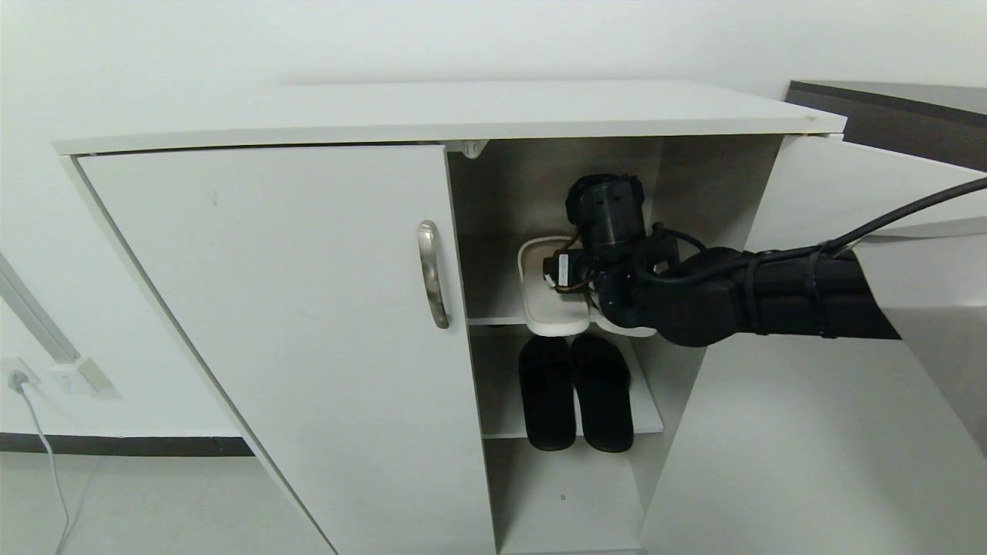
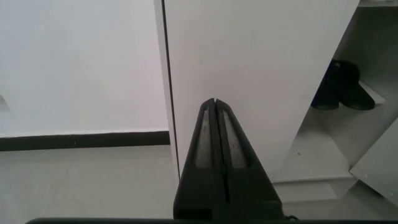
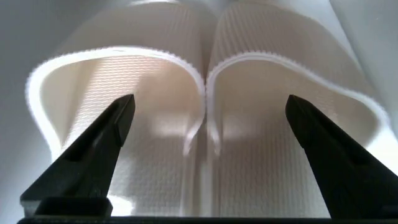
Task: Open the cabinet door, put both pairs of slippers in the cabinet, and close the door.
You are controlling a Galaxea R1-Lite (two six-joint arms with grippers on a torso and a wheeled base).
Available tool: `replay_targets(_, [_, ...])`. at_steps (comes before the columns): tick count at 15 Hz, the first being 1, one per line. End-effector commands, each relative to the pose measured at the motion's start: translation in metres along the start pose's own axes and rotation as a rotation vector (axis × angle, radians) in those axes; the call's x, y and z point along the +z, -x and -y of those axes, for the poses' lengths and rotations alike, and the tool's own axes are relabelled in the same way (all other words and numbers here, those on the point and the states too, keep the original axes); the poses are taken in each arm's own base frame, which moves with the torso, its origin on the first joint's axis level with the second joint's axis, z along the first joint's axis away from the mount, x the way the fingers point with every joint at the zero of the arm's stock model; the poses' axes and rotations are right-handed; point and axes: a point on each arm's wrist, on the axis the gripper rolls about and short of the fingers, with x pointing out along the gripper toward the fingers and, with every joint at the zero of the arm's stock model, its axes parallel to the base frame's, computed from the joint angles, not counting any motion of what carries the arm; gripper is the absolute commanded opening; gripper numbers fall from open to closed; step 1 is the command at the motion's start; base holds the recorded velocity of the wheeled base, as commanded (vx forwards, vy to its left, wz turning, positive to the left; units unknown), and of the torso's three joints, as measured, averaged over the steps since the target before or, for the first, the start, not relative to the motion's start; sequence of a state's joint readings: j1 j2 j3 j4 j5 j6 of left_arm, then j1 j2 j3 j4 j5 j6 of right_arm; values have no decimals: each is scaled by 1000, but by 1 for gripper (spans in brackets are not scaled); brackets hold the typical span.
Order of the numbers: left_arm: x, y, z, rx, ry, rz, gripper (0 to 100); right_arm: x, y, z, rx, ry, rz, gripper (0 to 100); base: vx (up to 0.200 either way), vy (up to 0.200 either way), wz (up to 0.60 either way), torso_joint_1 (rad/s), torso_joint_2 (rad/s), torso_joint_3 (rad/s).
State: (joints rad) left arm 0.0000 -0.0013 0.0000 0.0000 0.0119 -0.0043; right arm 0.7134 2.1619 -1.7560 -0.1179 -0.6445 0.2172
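Note:
The white cabinet has its right door swung open and its left door closed. A pair of black slippers lies on the lower shelf. The white slippers rest side by side on the upper shelf, their ends over its front edge. My right arm is inside the cabinet at that shelf. My right gripper is open, one finger on each side of the pair's adjoining straps, not clamped. Low down, my left gripper is shut and empty, facing the closed left door.
The closed left door carries a metal handle beside the opening. A wall socket with a cable sits low on the left wall. The bottom compartment floor is bare. A dark counter edge lies behind the open door.

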Motion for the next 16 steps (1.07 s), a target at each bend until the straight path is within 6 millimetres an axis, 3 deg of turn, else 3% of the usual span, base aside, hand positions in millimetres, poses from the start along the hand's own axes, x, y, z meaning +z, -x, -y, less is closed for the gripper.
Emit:
replay_targets(1, [0,0,0,0,0,-1,0,13,26,6,23,-8,13,100,0,0,0,0,0,0])
replay_targets(5, [0,0,0,0,0,-1,0,4,70,12,73,21,-16,100,0,0,0,0,0,0])
replay_targets(8, [0,0,0,0,0,-1,0,-10,112,20,139,29,3,100,0,0,0,0,0,0])
replay_targets(10, [0,0,0,0,2,-1,0,-21,129,28,174,28,0,100,0,0,0,0,0,0])
replay_targets(13, [0,0,0,0,2,-1,0,-41,137,37,201,8,20,100,0,0,0,0,0,0])
replay_targets(16, [0,0,0,0,0,-1,0,-48,135,38,225,9,25,100,0,0,0,0,0,0])
